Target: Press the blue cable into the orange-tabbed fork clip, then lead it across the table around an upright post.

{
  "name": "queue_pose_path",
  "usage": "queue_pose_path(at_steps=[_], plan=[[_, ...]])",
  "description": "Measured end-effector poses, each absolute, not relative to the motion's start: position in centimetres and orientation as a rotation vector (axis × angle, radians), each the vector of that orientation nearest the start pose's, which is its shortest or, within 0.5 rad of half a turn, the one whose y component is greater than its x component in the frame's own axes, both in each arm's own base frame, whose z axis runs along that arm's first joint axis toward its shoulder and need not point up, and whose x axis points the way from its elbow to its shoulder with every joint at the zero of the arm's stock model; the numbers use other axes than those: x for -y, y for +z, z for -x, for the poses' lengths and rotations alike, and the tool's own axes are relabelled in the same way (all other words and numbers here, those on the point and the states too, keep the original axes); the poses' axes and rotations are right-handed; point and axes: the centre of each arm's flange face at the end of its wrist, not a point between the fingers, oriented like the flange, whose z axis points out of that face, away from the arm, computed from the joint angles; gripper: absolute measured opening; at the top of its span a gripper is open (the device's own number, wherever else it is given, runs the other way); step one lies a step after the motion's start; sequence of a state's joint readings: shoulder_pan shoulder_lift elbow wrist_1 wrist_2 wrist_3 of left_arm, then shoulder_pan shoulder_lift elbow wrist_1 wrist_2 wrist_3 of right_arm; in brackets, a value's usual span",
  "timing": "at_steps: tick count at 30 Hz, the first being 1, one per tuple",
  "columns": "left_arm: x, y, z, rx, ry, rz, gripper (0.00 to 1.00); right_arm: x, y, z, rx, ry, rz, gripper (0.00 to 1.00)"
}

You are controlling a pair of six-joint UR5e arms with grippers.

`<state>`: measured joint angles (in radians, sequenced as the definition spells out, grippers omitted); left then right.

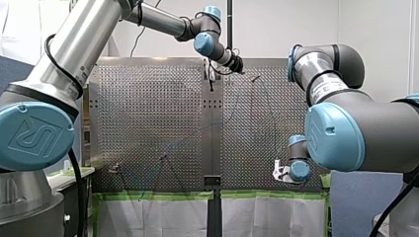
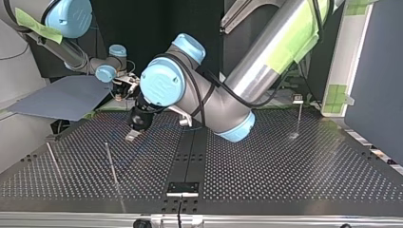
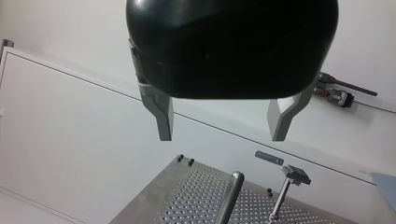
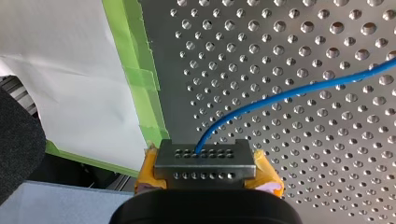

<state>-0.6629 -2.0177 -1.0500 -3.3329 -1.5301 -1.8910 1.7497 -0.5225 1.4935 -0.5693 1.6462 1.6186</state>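
The right gripper [image 4: 205,163] is clamped on the blue cable [image 4: 289,93], which trails ahead of it; the left gripper [image 3: 222,137] gapes.

My left arm [image 1: 69,49] is silver, my right arm [image 1: 385,128] dark grey, both blue-capped; my left tool [image 3: 221,138] black.

Bright, even light from overhead washes the perforated tabletop [image 2: 294,166], leaving a pale sheen toward its edge by the arms and glints on hole rims near the blue cable [image 4: 280,95], while my left gripper [image 3: 223,138] looms black and softly blurred against white walls.
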Motion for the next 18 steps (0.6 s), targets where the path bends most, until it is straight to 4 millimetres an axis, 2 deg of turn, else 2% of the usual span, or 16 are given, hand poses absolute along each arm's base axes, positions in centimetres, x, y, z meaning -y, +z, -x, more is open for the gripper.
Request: queue_pose_path(at_steps=[18], plan=[[51.89,46.54,-43.33,-1.711,-0.761,-0.327,1.0,60.95,-7.92,-24.03,1.45,1.063,-1.574,0.02]])
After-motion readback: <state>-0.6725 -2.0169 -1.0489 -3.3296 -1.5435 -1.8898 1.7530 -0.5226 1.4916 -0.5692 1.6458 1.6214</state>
